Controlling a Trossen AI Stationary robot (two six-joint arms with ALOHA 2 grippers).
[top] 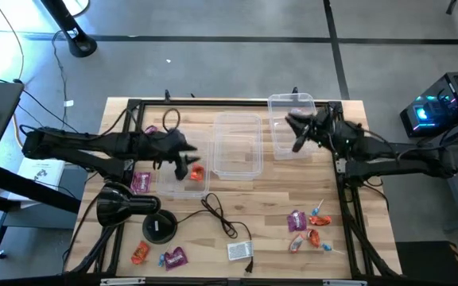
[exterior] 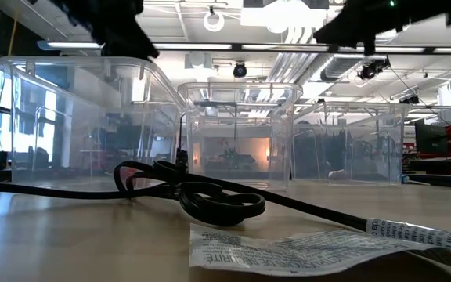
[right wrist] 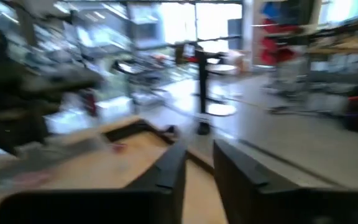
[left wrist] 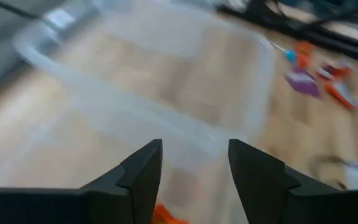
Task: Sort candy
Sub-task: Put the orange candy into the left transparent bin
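Note:
Candy lies in several places: an orange piece (top: 196, 171) in the left clear bin (top: 168, 189), a purple one (top: 141, 183) beside that bin, a mixed orange, purple and blue cluster (top: 307, 226) near the right front, and a few pieces (top: 173, 257) at the left front. My left gripper (top: 188, 165) hangs open over the left bin. In the left wrist view the gripper (left wrist: 194, 149) has the orange piece (left wrist: 166, 214) just below its fingers. My right gripper (top: 297, 141) hovers over the right bin (top: 291, 102). The right wrist view shows it (right wrist: 199, 149) narrowly open with nothing between the fingers.
A middle clear bin (top: 237, 119) stands between the other two. A black cable (top: 217, 210) runs to a white paper label at the front. Black round objects (top: 159, 226) sit at the left front. A black frame runs along the table's edges (top: 356, 214).

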